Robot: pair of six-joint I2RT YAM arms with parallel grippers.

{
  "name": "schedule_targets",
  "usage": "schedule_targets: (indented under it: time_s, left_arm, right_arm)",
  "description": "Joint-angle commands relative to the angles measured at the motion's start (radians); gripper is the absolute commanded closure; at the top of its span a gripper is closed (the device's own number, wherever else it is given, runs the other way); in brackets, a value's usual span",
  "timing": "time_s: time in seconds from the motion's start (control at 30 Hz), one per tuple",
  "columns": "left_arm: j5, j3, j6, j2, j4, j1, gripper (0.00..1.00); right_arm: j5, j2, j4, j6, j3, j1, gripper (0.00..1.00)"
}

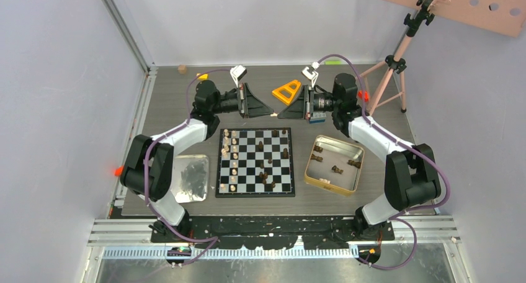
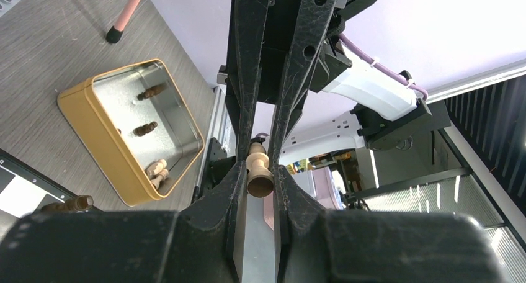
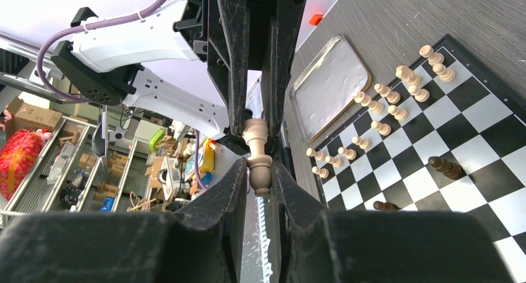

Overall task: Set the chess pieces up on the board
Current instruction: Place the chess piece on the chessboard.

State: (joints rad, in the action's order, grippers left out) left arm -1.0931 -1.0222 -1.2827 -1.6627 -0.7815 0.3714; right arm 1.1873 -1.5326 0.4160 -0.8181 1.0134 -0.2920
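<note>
The board (image 1: 255, 195) lies at the table's middle, with light tan chess pieces (image 1: 229, 160) in its left columns and dark ones (image 1: 267, 173) scattered on the right. My left gripper (image 1: 269, 115) and right gripper (image 1: 280, 116) meet tip to tip above the table behind the board. Both are shut on one light tan piece (image 1: 273, 115). In the left wrist view its base (image 2: 260, 184) sits between my left gripper's (image 2: 259, 171) tips. In the right wrist view its head (image 3: 260, 174) sits between my right gripper's (image 3: 260, 171) tips.
A gold-rimmed tin (image 1: 308, 171) right of the board holds several loose pieces (image 1: 337, 169). A silver tray (image 1: 189, 177) lies left of the board. An orange triangle (image 1: 286, 92) lies at the back and a pink tripod (image 1: 387, 72) stands at the back right.
</note>
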Motion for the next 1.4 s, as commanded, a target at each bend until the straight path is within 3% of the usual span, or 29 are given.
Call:
schedule_targets:
  time_s: [0.0,0.37,0.83,0.93,1.03,1.23,1.37]
  left_arm:
    - [0.004,0.021,0.054,0.044,-0.024,-0.009,0.98]
    - [0.021,0.024,0.392,0.130,0.348,-0.009,0.82]
    - [0.028,-0.008,0.508,0.153,0.499,-0.011,0.72]
    - [0.063,-0.051,0.628,0.182,0.667,-0.035,0.69]
    - [0.175,-0.142,0.849,0.221,1.024,-0.083,0.66]
    - [0.371,-0.237,1.111,0.312,1.391,-0.252,0.51]
    - [0.462,-0.257,1.243,0.352,1.544,-0.427,0.45]
  right_arm:
    - [0.017,0.010,0.053,-0.010,0.022,0.014,0.84]
    - [0.018,0.028,-0.059,0.058,0.080,0.028,0.99]
    - [-0.047,0.056,-0.502,0.427,0.189,0.020,0.99]
    - [-0.127,0.052,-0.800,0.630,0.292,-0.009,0.99]
    - [-0.275,0.044,-1.034,0.849,0.373,-0.083,0.99]
    - [-0.614,0.013,-1.195,1.036,0.496,-0.307,0.99]
    - [-0.766,-0.064,-1.255,1.085,0.605,-0.438,0.98]
